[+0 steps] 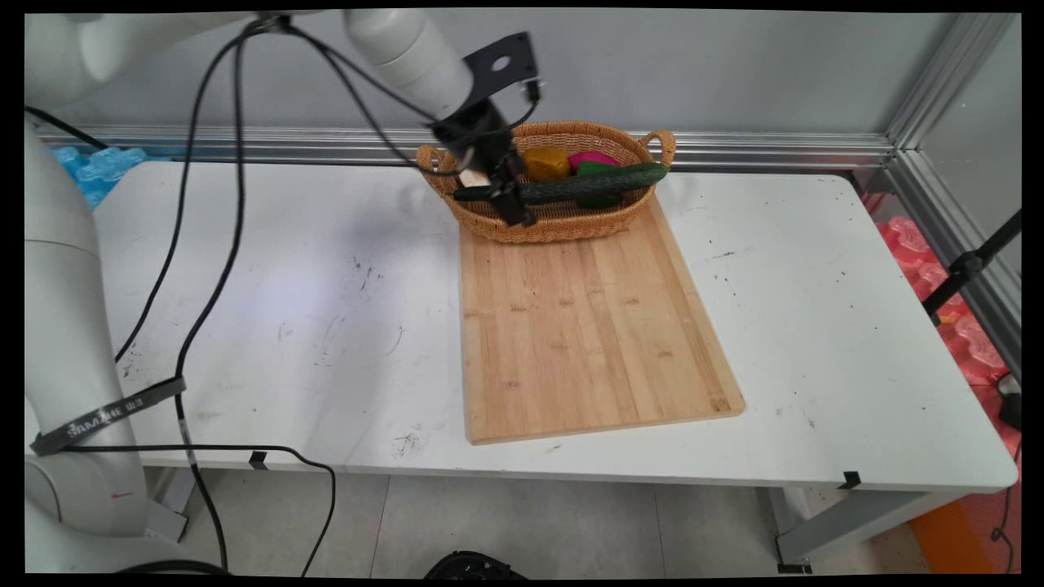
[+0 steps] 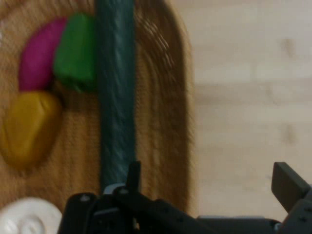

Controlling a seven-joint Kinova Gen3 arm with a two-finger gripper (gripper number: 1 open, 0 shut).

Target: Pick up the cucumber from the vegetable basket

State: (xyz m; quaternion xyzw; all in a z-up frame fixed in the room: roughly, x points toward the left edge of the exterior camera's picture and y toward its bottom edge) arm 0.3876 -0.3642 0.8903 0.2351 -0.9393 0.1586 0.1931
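1. Grey wall at the back, white bench (image 1: 285,285) in front, and a wooden board (image 1: 587,326) lying on it with a wicker basket (image 1: 563,228) sitting on its far end.
2. Down at the basket's left end we have the pincer (image 1: 514,204), low over the rim, fingers spread wide apart and gripping nothing.
3. Nearest thing is the cucumber (image 1: 587,186). It's in the basket, on top of the rest.
4. Its long axis runs left to right along the basket in the main view, climbing slightly to the right. The right tip pokes out over the rim by the handle; the left end sits under the pincer.
5. From the hand camera the cucumber (image 2: 116,97) runs straight up the picture, in line with one finger rather than centred in the pincer (image 2: 209,178). The other finger (image 2: 287,183) hangs out over the board.
6. Behind the cucumber: a yellow piece (image 1: 545,163), a pink piece (image 1: 591,157) and a green piece (image 1: 599,169) packed together; a white piece (image 1: 471,178) by the left end.
7. Risk, as I judge it: with the fingers straddling the rim, closing would catch wicker, not cucumber, and could tip or drag the light basket.
8. Second worry: a grip near the end of so long a thing could let it swing and hook the rim.
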